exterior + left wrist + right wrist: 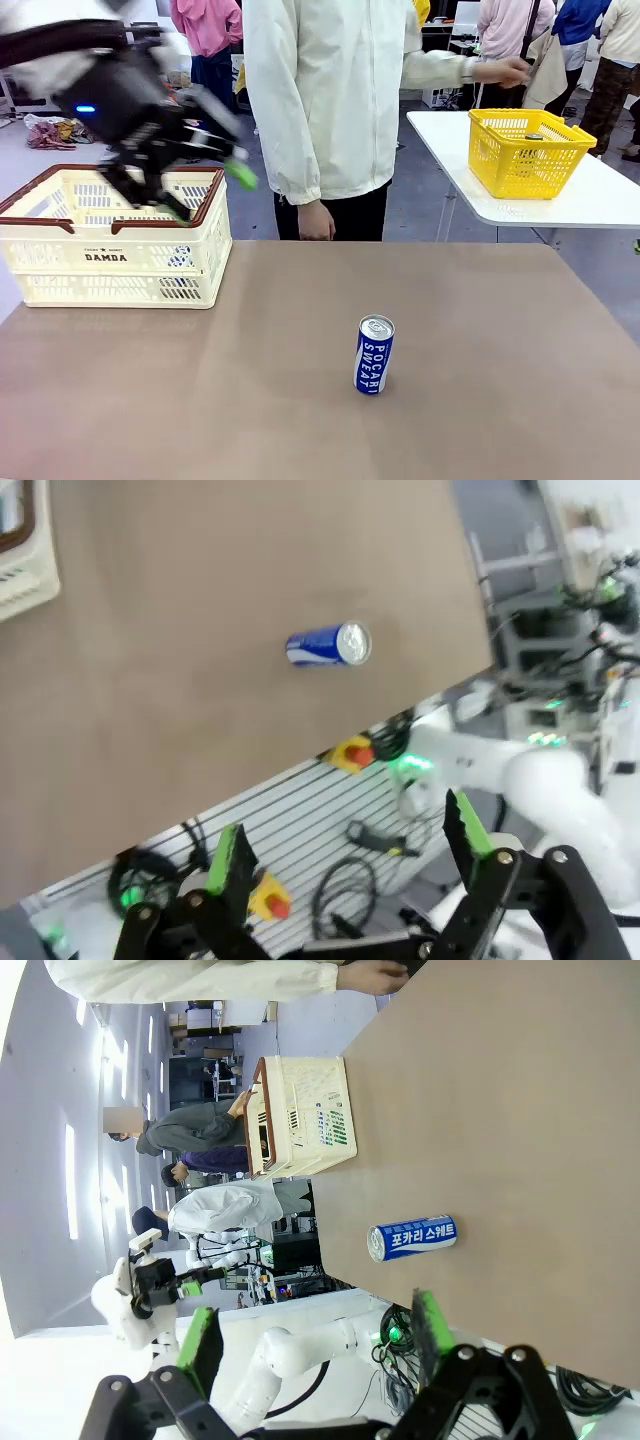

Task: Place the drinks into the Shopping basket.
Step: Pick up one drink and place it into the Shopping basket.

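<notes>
Blue can [375, 354] upright on the worktop [200, 400], both sets of jaws empty
The blue can stands alone mid-worktop, well apart from the Shopping basket [100, 282] at the far left corner. The left gripper [210, 193] hangs, blurred, over the basket's right rim with its jaws apart; the right gripper [318, 1320], beyond the worktop's edge, also has its jaws apart

Bright, even light, faint shadows; left gripper [208, 192] motion-blurred at ten o'clock; wrist views' edges warp.
</notes>
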Robot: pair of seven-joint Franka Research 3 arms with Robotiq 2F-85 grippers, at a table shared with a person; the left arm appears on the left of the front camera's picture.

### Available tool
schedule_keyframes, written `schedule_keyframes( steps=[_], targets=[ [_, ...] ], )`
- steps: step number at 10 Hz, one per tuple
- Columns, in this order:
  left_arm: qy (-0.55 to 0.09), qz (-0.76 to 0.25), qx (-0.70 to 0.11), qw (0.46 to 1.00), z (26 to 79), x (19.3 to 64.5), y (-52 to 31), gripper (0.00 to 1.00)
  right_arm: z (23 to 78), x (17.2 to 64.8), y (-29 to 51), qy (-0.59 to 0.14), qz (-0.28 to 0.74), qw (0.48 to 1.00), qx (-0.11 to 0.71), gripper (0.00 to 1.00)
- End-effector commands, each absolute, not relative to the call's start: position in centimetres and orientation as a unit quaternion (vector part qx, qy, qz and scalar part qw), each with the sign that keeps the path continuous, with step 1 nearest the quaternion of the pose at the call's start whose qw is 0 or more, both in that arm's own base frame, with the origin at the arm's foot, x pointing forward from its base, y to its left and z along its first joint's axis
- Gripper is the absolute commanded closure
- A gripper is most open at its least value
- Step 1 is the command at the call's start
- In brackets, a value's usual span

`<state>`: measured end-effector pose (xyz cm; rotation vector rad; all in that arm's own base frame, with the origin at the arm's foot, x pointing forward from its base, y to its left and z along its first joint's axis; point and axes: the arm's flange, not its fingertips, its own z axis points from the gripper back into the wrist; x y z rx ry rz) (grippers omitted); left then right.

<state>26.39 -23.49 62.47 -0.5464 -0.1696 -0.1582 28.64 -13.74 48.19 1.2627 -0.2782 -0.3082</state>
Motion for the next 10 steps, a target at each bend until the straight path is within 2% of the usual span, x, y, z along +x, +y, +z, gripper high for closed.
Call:
schedule_keyframes(
  steps=[1, 3, 4, 6, 8, 9, 10],
  targets=[
    [-0.059, -0.127, -0.188, 0.972, 62.1, 30.3, -28.6, 0.0, 48.8, 28.8, -13.7, -0.129, -0.15, 0.778, 0.596, 0.0],
    [-0.039, -0.171, -0.14, 0.974, 60.1, 30.1, -35.9, 0.0, 48.8, 28.8, -13.7, -0.129, -0.15, 0.778, 0.596, 0.0],
    [-0.044, -0.157, -0.128, 0.978, 58.2, 29.4, -39.4, 0.0, 48.8, 28.8, -13.7, -0.129, -0.15, 0.778, 0.596, 0.0],
    [-0.086, -0.057, -0.125, 0.987, 53.0, 28.0, -45.4, 0.0, 48.8, 28.8, -13.7, -0.129, -0.15, 0.778, 0.596, 0.0],
    [-0.129, 0.027, -0.132, 0.983, 49.3, 26.9, -48.3, 0.0, 48.8, 28.8, -13.7, -0.129, -0.15, 0.778, 0.596, 0.0],
    [-0.115, 0.021, -0.112, 0.987, 48.3, 26.8, -48.3, 0.0, 48.8, 28.8, -13.7, -0.129, -0.15, 0.778, 0.596, 0.0],
    [-0.095, -0.031, -0.155, 0.983, 50.7, 26.0, -47.0, 0.0, 48.8, 28.8, -13.7, -0.129, -0.15, 0.778, 0.596, 0.0]
  ],
)
